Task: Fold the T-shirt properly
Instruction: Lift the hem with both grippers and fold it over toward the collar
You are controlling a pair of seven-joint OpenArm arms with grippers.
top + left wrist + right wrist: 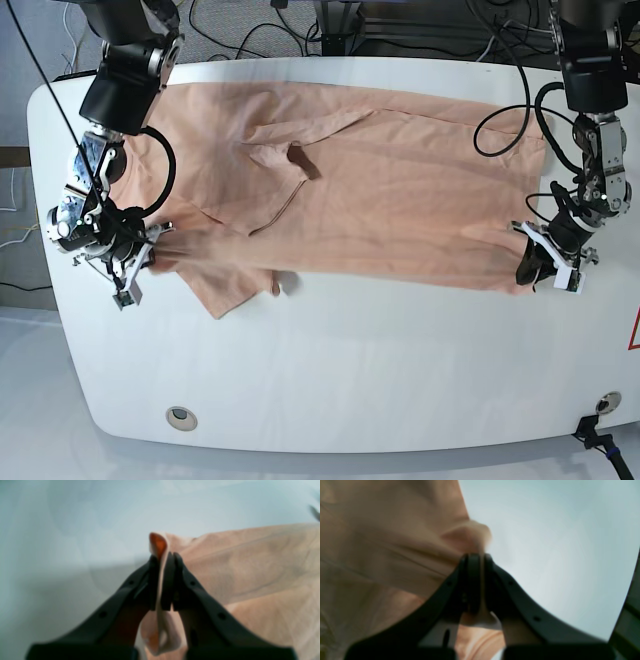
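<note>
T-shirt fabric [400, 190], salmon-pink, lies across the white table [330, 380], its near edge running between the two grippers; the left gripper's jaws [163, 580] pinch a fold at one end, the right gripper's [477, 582] nip a fold at the other. Uneven lifting could skew the crease between the jaws; a shallow bite could let cloth slip out, and the loose sleeve-like flap [228, 288] beside the right jaws might bunch underneath.

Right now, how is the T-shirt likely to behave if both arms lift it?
The T-shirt will probably flop, since its cloth already wrinkles and folds over itself. Its middle may sag between the left gripper and right gripper, which pinch it far apart. The thin cloth suggests it is light for its size.
</note>
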